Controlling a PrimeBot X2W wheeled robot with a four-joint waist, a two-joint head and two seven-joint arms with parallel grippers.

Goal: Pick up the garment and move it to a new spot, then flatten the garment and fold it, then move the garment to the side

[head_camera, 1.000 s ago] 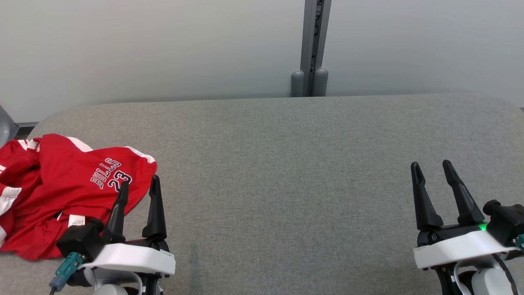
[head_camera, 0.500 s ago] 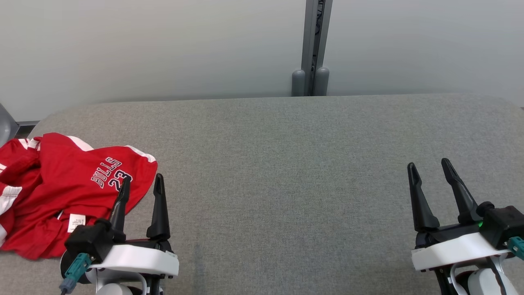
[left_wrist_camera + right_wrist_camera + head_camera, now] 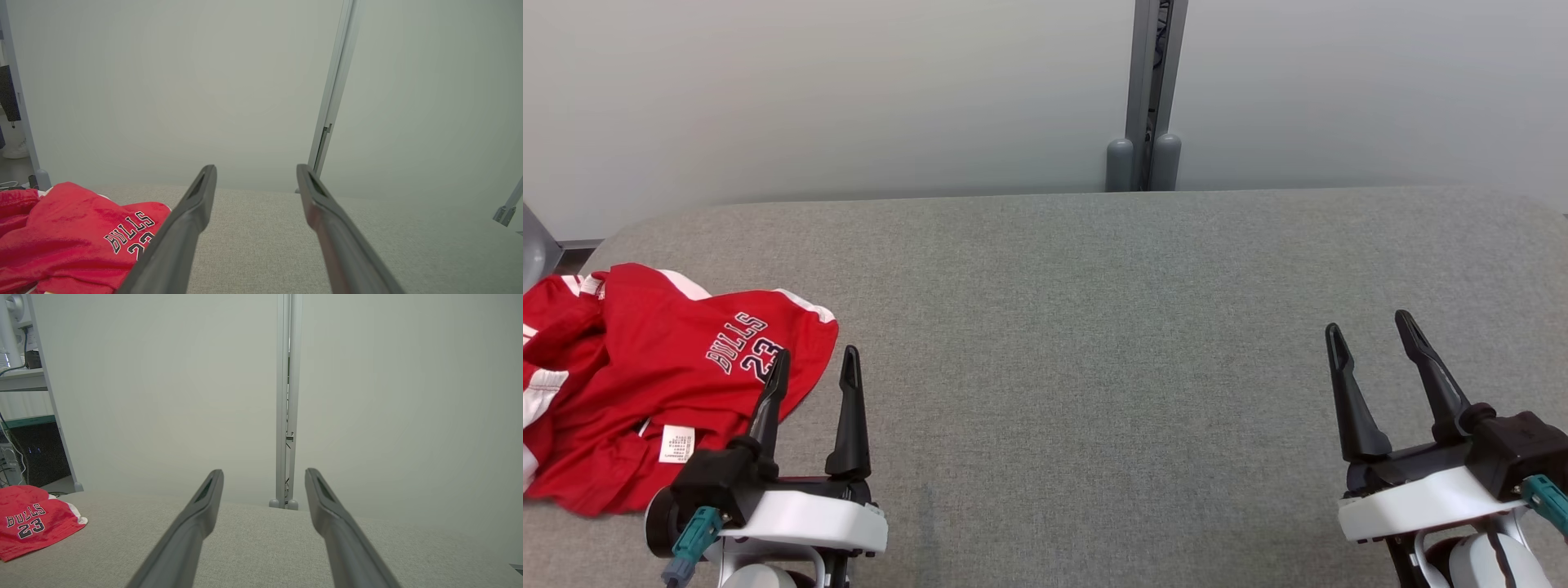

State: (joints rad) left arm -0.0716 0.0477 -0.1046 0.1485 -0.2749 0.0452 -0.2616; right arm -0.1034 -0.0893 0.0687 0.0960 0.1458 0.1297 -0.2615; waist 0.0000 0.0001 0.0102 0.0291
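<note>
The garment (image 3: 645, 376) is a red jersey with white trim and "BULLS 23" lettering, crumpled at the left end of the grey fabric surface (image 3: 1094, 327). It also appears at lower left in the left wrist view (image 3: 69, 232) and at far left in the right wrist view (image 3: 32, 526). My left gripper (image 3: 815, 359) stands open at the jersey's right edge, its left finger over the red cloth, holding nothing. Far to the right, my right gripper (image 3: 1368, 325) is open and empty above bare fabric.
A pale partition wall rises behind the surface, with a grey vertical post (image 3: 1152, 90) at its middle. Shelving and dark equipment (image 3: 24, 428) stand beyond the left end. The surface's rounded far corners curve off at left and right.
Both grippers have drifted slightly toward the middle, the left one to the right, the right one to the left and a little forward. The garment lies as before. Both stay open.
</note>
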